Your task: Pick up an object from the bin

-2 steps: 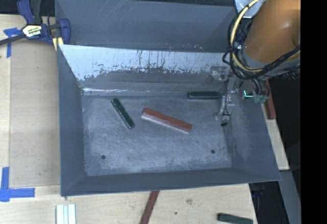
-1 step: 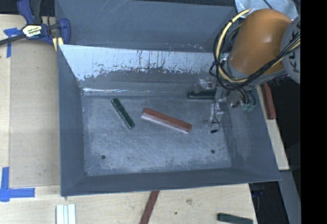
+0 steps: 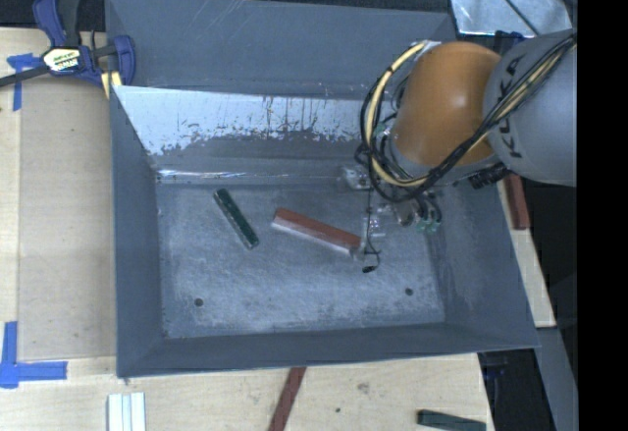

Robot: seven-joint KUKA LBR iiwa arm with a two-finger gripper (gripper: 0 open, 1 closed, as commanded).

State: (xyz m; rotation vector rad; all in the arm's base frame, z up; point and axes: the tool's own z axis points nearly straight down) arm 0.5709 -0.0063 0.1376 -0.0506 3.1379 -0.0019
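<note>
Gripper [image 3: 371, 254] beside reddish-brown bar [image 3: 314, 229] (long, flat)

The tool [image 3: 370, 254] hung at the right end of a flat reddish-brown bar [image 3: 314, 230] mid-floor in the grey metal bin [image 3: 294, 306]; a dark green stick [image 3: 236, 218] lay nearer the left wall.

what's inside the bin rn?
In the bin: a dark green stick left of centre and a reddish-brown bar, its right end by the claw. The arm's orange cover hides the back right corner; what lies there cannot be told.
</note>
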